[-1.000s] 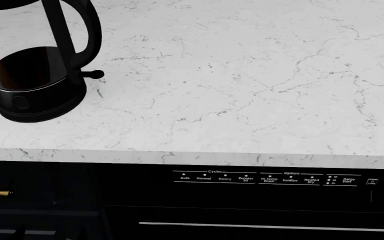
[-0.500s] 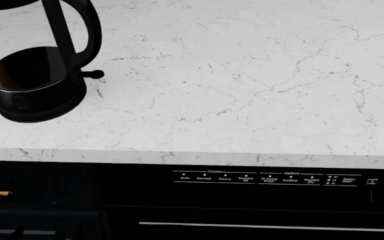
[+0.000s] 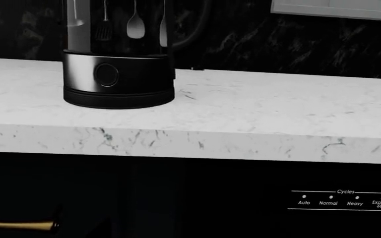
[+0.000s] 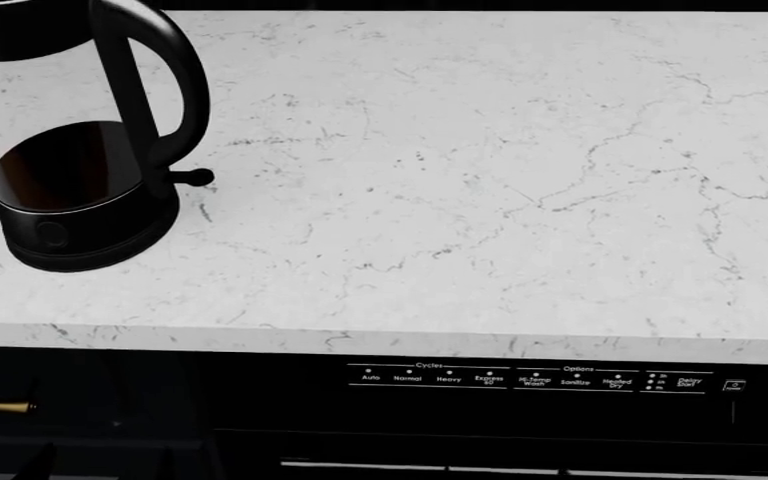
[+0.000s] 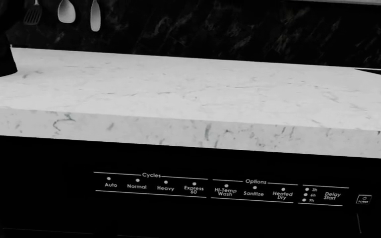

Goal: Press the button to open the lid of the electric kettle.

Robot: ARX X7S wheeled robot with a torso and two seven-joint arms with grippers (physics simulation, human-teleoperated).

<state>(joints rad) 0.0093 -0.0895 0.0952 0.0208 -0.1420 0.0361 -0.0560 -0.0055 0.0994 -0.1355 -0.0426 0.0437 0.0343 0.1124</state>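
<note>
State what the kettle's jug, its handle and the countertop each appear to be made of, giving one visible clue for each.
The electric kettle has a jug that looks like clear glass: the dark floor inside shows through its wall. Its handle looks like smooth black plastic, with a soft sheen along the loop. The countertop looks like polished white marble or a stone-look composite, going by the fine grey veins; which of the two cannot be told.

The dishwasher panel (image 5: 223,191) reads Cycles: Auto, Normal, Heavy, Express 60; Options: Hi-Temp Wash, Sanitize, Heated Dry; and separately Delay Start.
</note>
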